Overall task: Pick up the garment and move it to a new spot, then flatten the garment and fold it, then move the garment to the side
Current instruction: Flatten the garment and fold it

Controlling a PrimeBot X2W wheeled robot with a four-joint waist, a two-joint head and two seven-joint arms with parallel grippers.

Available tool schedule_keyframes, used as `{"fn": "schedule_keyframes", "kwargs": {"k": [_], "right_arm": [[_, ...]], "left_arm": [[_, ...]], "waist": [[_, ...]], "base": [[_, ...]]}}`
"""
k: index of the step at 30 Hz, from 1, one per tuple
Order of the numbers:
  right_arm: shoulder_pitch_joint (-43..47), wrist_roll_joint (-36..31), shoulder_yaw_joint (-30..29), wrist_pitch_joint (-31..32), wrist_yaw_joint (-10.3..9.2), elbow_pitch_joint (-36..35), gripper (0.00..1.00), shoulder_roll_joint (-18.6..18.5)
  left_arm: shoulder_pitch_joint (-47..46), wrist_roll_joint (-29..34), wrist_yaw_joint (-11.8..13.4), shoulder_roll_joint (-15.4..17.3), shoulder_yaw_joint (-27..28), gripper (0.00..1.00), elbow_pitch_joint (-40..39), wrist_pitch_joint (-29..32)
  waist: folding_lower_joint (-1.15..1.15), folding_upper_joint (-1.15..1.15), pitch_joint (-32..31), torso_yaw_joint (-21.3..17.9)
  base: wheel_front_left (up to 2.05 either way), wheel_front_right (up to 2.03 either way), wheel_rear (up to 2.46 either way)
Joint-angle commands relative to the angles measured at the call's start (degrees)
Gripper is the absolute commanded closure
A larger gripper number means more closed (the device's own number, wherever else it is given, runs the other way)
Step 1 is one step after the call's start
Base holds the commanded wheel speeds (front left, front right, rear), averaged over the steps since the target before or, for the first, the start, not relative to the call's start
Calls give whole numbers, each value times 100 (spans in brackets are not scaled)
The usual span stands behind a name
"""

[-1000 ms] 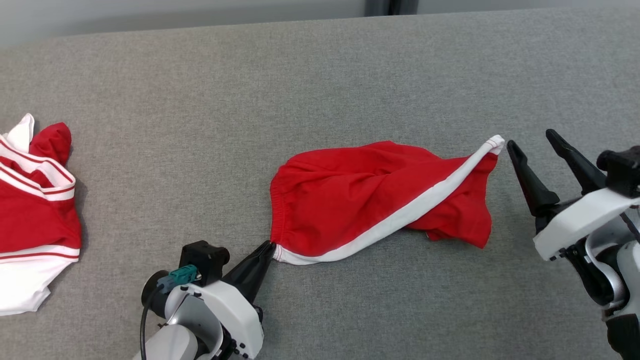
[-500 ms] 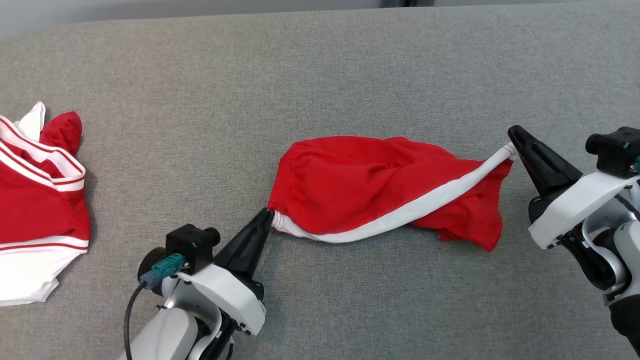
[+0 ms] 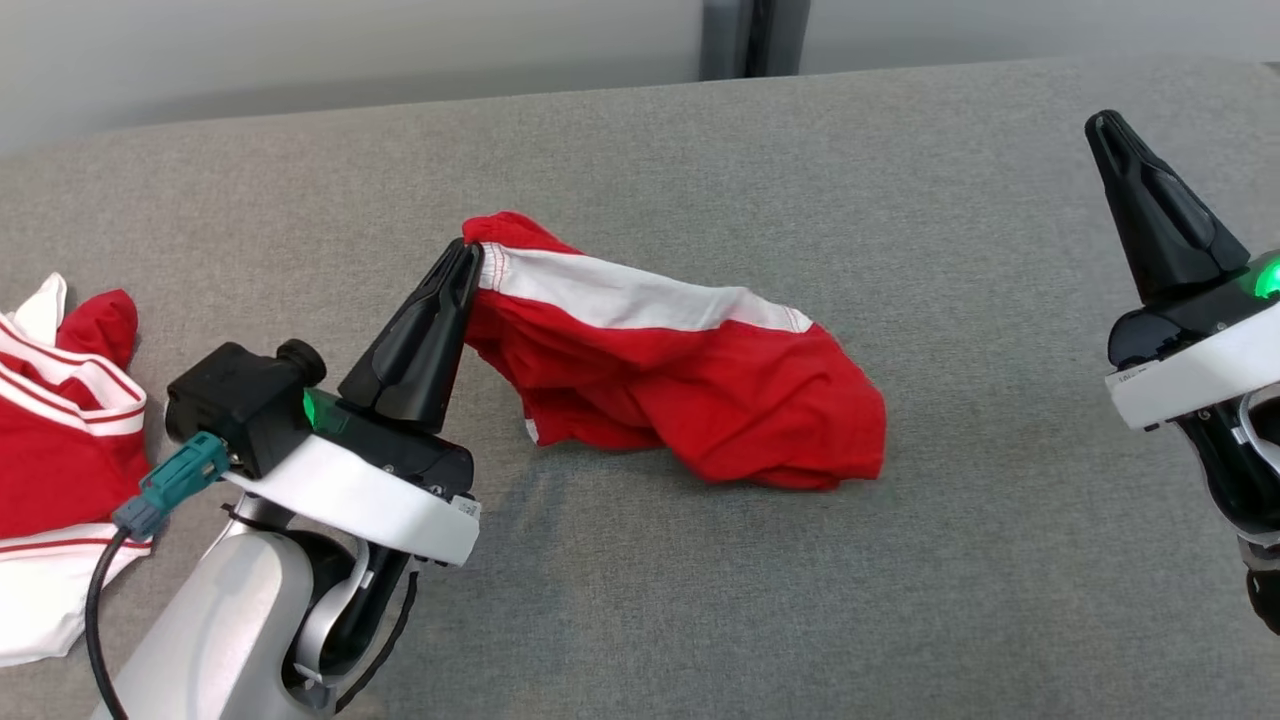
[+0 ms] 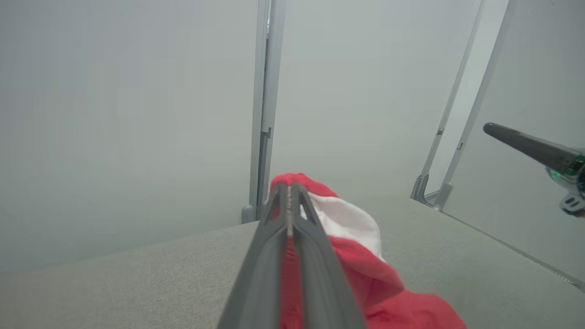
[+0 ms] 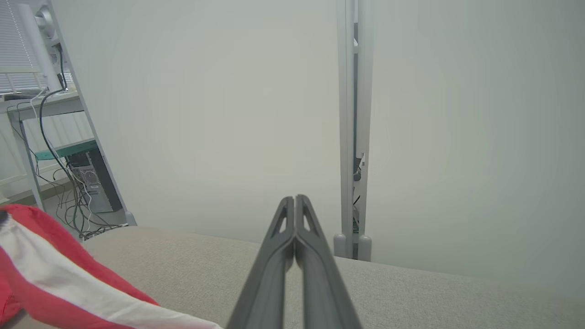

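Garment [image 3: 700, 400] — corner between left fingers [image 3: 425, 335] (aloft)

Soft, even light; faint shadow beneath the garment [image 3: 700, 390] (its lower edge blurred); wrist views hazy.

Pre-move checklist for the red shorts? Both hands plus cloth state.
1. Left hand grip: shut on a corner of the red shorts, at the end of the white stripe. Ok.
2. Right hand grip: shut on nothing, raised and apart from the shorts. Not ok.
3. Shorts flat: bunched, one end lifted, the rest slumped on the grey table. Not ok.
4. Free corner for the right hand to take: hem looks folded under. Cannot tell.
5. Room to spread: the other garment lies at the left edge, apart from the shorts. Ok.
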Motion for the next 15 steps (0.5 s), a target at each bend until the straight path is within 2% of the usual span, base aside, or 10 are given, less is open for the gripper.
{"fn": "schedule_keyframes", "kwargs": {"k": [1,7,8,9,10,15], "right_arm": [[107,-65,-57,39,-2,-83,100,61],[446,-287,-355,204,-2,-459,100,329],[496,-325,-420,221,-2,-499,82,368],[540,-354,-479,231,-2,-526,52,413],[588,-379,-540,239,-2,-545,0,470],[843,-601,-875,145,-2,-638,0,726]], "left_arm": [[-17,8,42,29,1,100,-35,65],[201,-49,138,92,-47,100,-56,239],[227,-40,166,103,-50,100,-54,245],[256,-52,182,103,-54,100,-46,253],[278,-61,184,106,-55,100,-39,239],[432,-85,227,84,-91,100,73,219]], "waist": [[0,0,-69,-80],[0,0,-117,-210],[0,0,-115,-221],[0,0,-113,-231],[0,0,-112,-238],[0,0,-109,-245]], "base": [[0,0,0],[0,0,0],[0,0,0],[0,0,0],[0,0,0],[0,0,0]]}}
